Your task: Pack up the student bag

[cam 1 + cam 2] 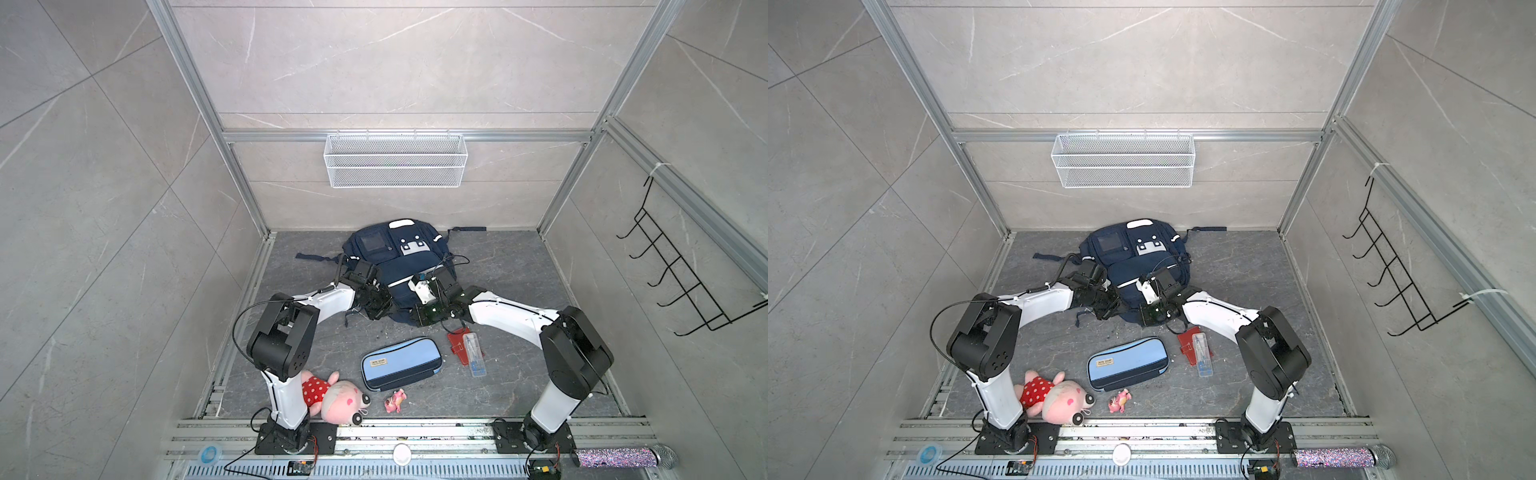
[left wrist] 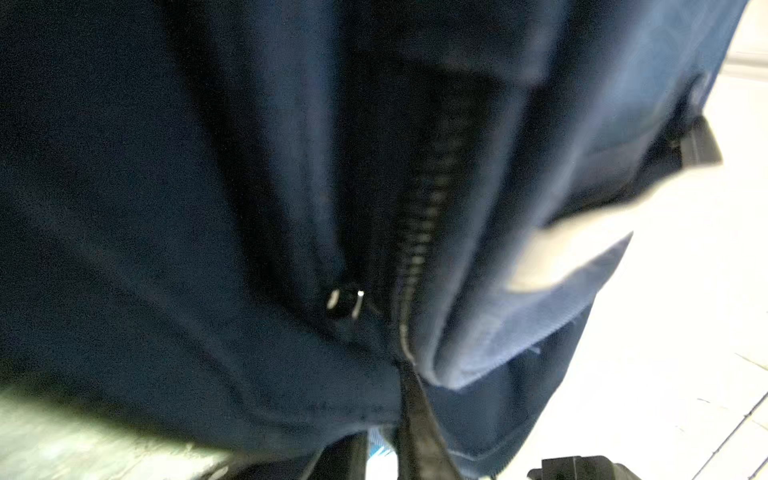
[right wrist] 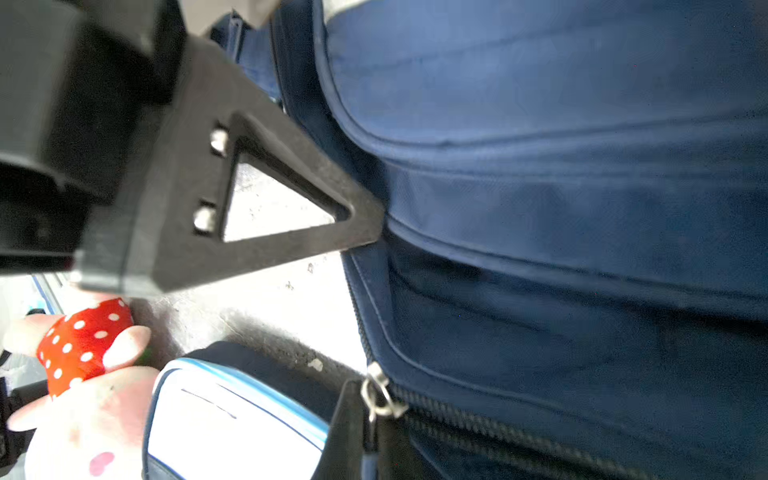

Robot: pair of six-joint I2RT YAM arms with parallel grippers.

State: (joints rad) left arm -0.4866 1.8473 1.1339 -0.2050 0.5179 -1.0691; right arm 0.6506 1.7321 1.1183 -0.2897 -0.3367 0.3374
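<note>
The student bag (image 1: 399, 259) (image 1: 1133, 257), a navy backpack with white stripes, lies flat at the back of the floor in both top views. Both grippers meet at its near edge. My left gripper (image 1: 384, 306) (image 2: 380, 419) is shut on a fold of the bag's fabric (image 2: 249, 208) beside a zip (image 2: 419, 232); one fingertip is hidden under the cloth. My right gripper (image 1: 411, 316) (image 3: 370, 440) is shut on the pull tab under the silver zip slider (image 3: 380, 395). The left gripper's black finger (image 3: 257, 232) presses the bag's seam in the right wrist view.
A light-blue pencil case (image 1: 401, 363) (image 3: 232, 415) lies in front of the bag. A pink plush in a red dotted dress (image 1: 332, 397) (image 3: 83, 353) and a small pink toy (image 1: 395, 401) lie nearer the front rail. A red item with a clear box (image 1: 473, 353) lies by the right arm. A wire basket (image 1: 395, 160) hangs on the back wall.
</note>
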